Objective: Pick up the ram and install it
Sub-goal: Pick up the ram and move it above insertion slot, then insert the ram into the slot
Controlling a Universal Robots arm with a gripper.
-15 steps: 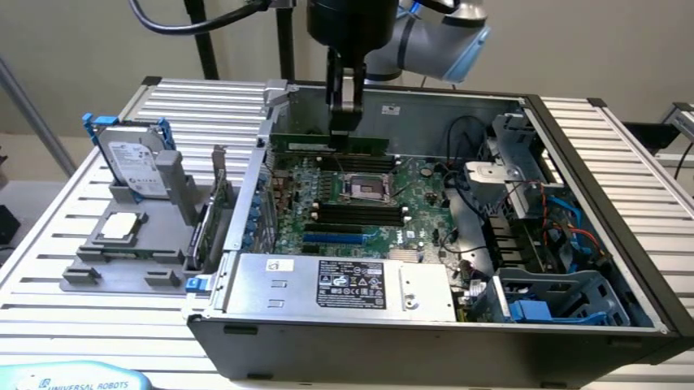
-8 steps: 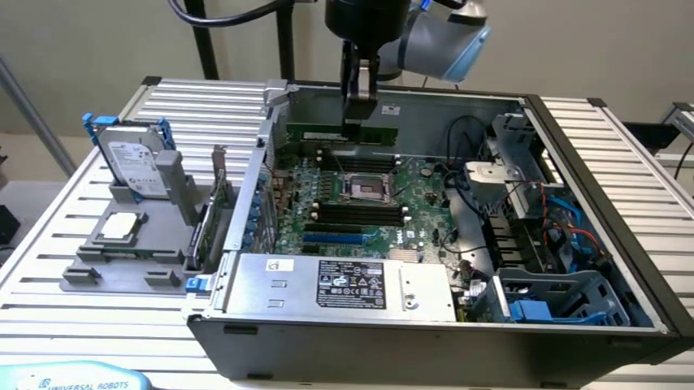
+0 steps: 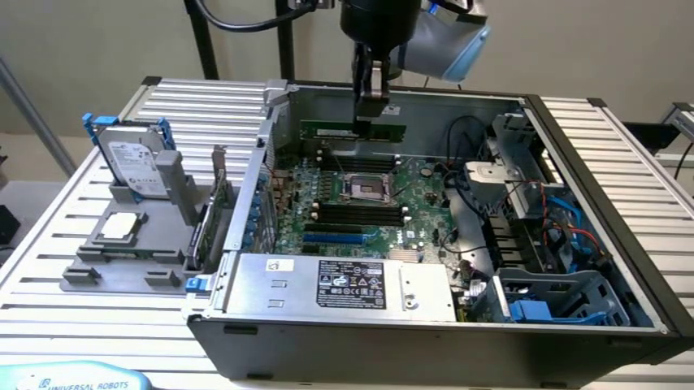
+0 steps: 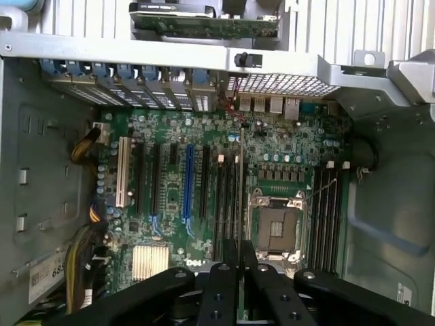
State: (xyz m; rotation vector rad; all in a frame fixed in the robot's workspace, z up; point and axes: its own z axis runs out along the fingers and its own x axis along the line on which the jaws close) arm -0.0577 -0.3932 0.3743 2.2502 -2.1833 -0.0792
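Observation:
My gripper (image 3: pixel 369 112) hangs over the back of the open computer case (image 3: pixel 607 244), shut on the ram (image 3: pixel 353 129). The ram is a narrow green stick held level, on its long edge, above the motherboard (image 3: pixel 418 223). In the wrist view the ram (image 4: pixel 241 183) shows edge-on as a thin line running out from between my black fingers (image 4: pixel 221 285). It lies over the black memory slots (image 4: pixel 228 197) beside the processor socket (image 4: pixel 275 227) and looks apart from the board. A second bank of slots (image 4: pixel 326 204) sits on the socket's other side.
On the exterior view's left, a grey stand (image 3: pixel 81 276) carries a hard drive (image 3: pixel 139 166), a square silver processor chip (image 3: pixel 119 227) and an upright green expansion card (image 3: pixel 217 213). Inside the case are the power supply (image 3: pixel 347 280), cables (image 3: pixel 477 244) and a drive cage (image 3: pixel 553 296).

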